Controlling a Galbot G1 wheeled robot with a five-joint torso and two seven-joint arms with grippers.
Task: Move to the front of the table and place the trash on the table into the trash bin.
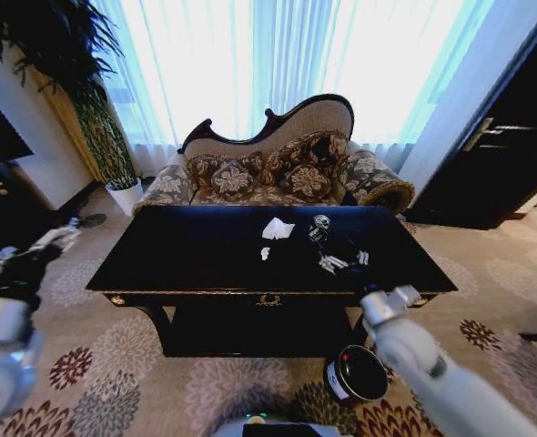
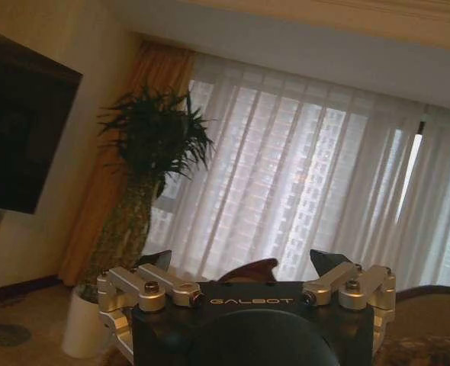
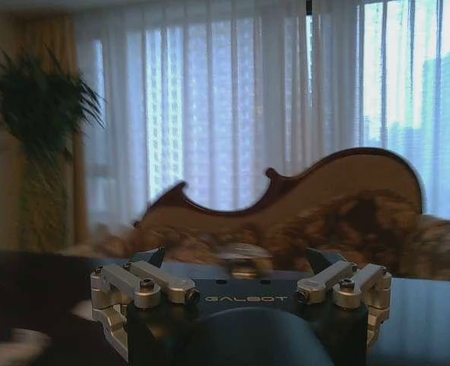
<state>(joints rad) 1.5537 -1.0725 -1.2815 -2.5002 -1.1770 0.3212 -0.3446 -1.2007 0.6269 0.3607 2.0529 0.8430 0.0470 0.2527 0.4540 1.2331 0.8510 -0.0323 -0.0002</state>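
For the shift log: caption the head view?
Left gripper beside, right gripper over table bearing trash; trash bin on floor.

The right arm (image 1: pixel 432 364) ran off the head view's bottom edge and passed beside the trash bin (image 1: pixel 355 375). Near the table (image 1: pixel 205 250) top's right front edge, the small pale pieces (image 1: pixel 341 262) were too small to tell apart. In the right wrist view, the shiny piece (image 3: pixel 244 255) beyond the right gripper (image 3: pixel 239 263) was blurred. The sofa (image 2: pixel 431 320) was cut by the left wrist view's edge.
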